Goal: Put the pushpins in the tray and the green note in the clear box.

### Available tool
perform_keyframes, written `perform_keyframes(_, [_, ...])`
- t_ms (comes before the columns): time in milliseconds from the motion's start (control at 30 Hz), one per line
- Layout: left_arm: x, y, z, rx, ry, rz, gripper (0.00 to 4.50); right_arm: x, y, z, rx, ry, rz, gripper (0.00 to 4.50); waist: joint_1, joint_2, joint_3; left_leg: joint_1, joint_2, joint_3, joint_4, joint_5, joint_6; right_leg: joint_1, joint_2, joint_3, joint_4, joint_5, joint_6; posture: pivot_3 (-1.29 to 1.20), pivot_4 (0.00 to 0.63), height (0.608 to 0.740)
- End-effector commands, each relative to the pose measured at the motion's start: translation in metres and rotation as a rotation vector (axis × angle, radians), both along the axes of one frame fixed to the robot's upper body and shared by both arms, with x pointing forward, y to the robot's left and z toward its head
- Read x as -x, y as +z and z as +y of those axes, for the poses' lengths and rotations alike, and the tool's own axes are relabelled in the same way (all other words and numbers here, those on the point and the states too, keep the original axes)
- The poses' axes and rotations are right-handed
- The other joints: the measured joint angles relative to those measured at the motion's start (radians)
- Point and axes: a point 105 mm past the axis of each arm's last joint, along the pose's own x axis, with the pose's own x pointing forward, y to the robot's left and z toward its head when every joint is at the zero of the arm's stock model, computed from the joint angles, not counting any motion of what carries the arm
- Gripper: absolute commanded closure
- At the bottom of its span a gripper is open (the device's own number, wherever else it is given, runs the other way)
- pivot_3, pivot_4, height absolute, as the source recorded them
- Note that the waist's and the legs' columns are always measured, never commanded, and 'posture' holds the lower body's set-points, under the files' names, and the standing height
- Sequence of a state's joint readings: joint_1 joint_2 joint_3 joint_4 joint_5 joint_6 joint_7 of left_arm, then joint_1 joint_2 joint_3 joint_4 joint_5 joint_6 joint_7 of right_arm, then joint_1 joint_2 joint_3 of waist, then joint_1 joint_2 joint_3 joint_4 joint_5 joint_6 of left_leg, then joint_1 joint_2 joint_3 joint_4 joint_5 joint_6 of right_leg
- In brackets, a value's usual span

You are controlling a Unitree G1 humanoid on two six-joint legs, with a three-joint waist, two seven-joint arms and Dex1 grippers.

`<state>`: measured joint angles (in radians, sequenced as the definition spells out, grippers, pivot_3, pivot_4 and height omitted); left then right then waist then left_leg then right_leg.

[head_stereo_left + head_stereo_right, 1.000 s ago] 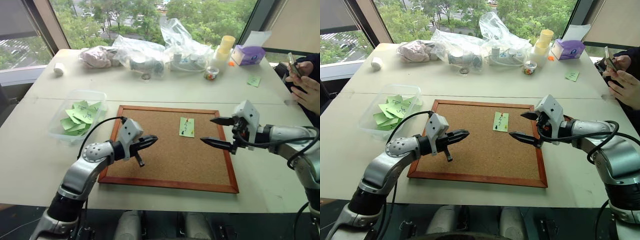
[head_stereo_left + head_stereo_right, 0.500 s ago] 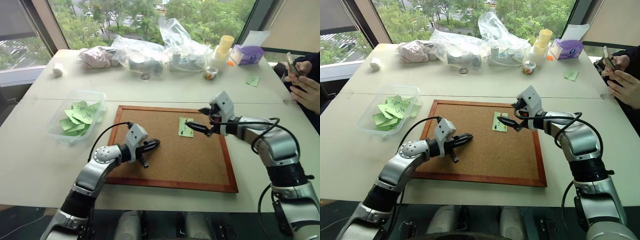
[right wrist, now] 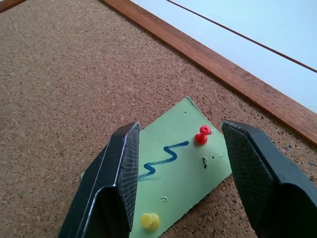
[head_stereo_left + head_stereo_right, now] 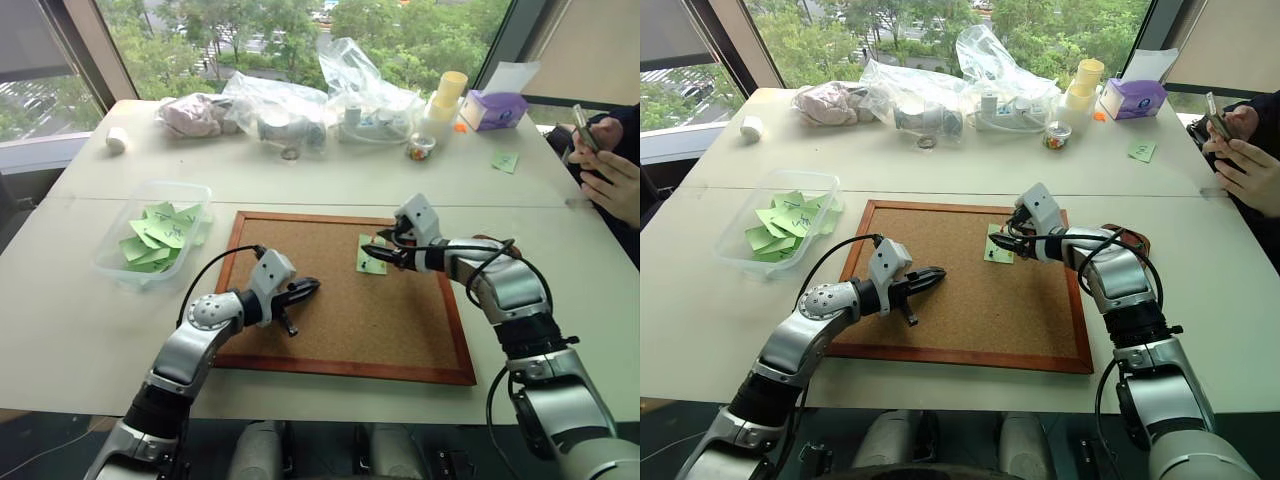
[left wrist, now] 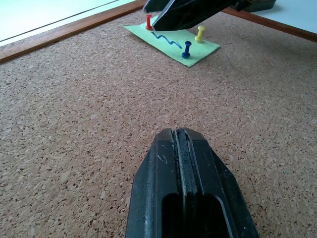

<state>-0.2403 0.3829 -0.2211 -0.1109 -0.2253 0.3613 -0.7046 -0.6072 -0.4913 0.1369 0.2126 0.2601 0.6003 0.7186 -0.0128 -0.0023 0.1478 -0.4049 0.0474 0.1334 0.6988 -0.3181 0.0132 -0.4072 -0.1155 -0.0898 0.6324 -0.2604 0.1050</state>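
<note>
While the green note (image 3: 174, 163) lies pinned on the far right part of the corkboard (image 4: 330, 310), the right gripper (image 3: 181, 176) hangs just over it with its fingers apart, one on each side of the note's blue scribble. Three pushpins stand in the note: a red pushpin (image 3: 202, 134) near the far edge, a yellow pushpin (image 3: 149, 220) and a blue pushpin (image 5: 187, 49). The red one sits between the spread fingers, not touched by either. The left gripper (image 4: 308, 288) hovers low over the near left part of the corkboard, well apart from the note, its fingers (image 5: 184, 188) pressed together on nothing. On the worktop (image 4: 90, 320) to the left of the corkboard stands the clear box (image 4: 112, 262), holding a bunch of green slips (image 4: 155, 238). At the far right, a person's hands (image 4: 612, 168) hold a phone.
</note>
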Motion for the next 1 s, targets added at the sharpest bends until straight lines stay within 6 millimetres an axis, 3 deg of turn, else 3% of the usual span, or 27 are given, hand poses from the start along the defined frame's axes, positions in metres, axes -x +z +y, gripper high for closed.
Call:
perform_keyframes(33, [0.003, -0.017, 0.004, -0.036, 0.027, 0.049, 4.5, -0.005, 0.012, 0.003, -0.007, 0.016, -0.047, 1.84, 0.0, 0.0, 0.0, 0.0, 0.0, 0.0, 0.0, 0.0, 0.0, 0.0, 0.0, 0.0, 0.0, 0.0, 0.0, 0.0, 0.15, 0.74])
perform_keyframes(267, [0.005, -0.018, 0.003, -0.033, 0.031, 0.051, 4.5, -0.008, 0.006, 0.003, -0.003, 0.013, -0.036, 1.84, -0.002, 0.0, 0.0, 0.0, 0.0, 0.0, 0.0, 0.0, 0.0, 0.0, 0.0, 0.0, 0.0, 0.0, 0.0, 0.0, 0.15, 0.74])
perform_keyframes(433, [0.006, -0.021, 0.003, -0.039, 0.033, 0.055, 4.5, -0.009, 0.007, 0.006, -0.005, 0.017, -0.039, 4.14, -0.002, 0.001, 0.0, 0.0, 0.0, 0.0, 0.0, 0.0, 0.0, 0.0, 0.0, 0.0, 0.0, 0.0, 0.0, 0.0, 0.15, 0.74])
perform_keyframes(467, [0.006, -0.021, 0.002, -0.039, 0.033, 0.056, 4.5, -0.009, 0.007, 0.006, -0.003, 0.018, -0.04, 4.42, -0.002, 0.001, -0.001, 0.0, 0.0, 0.0, 0.0, 0.0, 0.0, 0.0, 0.0, 0.0, 0.0, 0.0, 0.0, 0.0, 0.15, 0.74])
perform_keyframes(600, [0.007, -0.023, 0.002, -0.043, 0.034, 0.066, 4.5, -0.009, 0.013, 0.006, 0.001, 0.024, -0.066, 4.42, -0.003, 0.002, -0.001, 0.001, 0.0, 0.0, 0.0, 0.0, 0.0, 0.0, 0.0, 0.0, 0.0, 0.0, 0.0, 0.0, 0.15, 0.74])
perform_keyframes(800, [0.011, -0.032, 0.004, -0.07, 0.028, 0.097, 4.5, -0.006, 0.045, -0.001, -0.027, -0.007, -0.15, 4.42, -0.002, 0.003, -0.001, 0.0, 0.001, 0.0, 0.0, 0.0, 0.0, 0.0, 0.0, 0.0, 0.0, 0.0, 0.0, 0.0, 0.15, 0.74])
perform_keyframes(1000, [0.014, -0.04, 0.004, -0.062, 0.038, 0.13, 4.5, 0.008, 0.094, -0.038, -0.058, -0.132, -0.25, 4.42, 0.0, 0.004, -0.001, 0.0, 0.001, 0.0, -0.001, 0.0, 0.0, 0.0, 0.0, 0.0, 0.0, 0.0, 0.0, 0.0, 0.15, 0.74])
